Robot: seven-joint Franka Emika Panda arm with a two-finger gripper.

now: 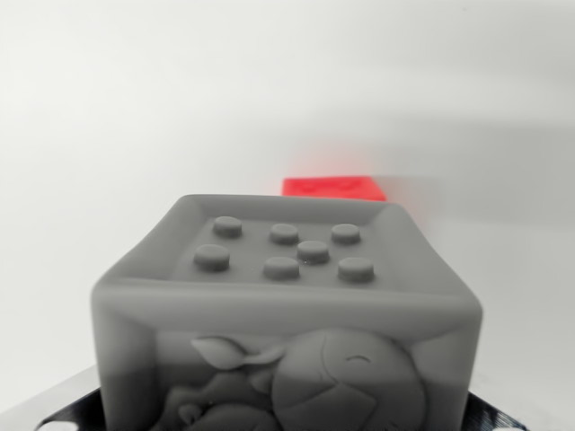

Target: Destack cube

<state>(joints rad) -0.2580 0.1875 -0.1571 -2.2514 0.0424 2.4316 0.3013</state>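
A grey cube (pixel 286 305) fills the lower middle of the wrist view, very close to the camera. Its top face has a raised rim and several round studs, and its near face carries a relief figure. Dark, shiny finger parts (pixel 63 411) show at the bottom left and bottom right corners, pressed against the cube's two sides. My gripper (pixel 280 417) is shut on this cube. Behind it, farther off on the white surface, lies a red cube (pixel 334 187); only its top strip shows above the grey cube's far edge.
A plain white surface (pixel 99 162) spreads around and behind both cubes, fading into a white backdrop. A soft grey shadow lies to the right of the red cube.
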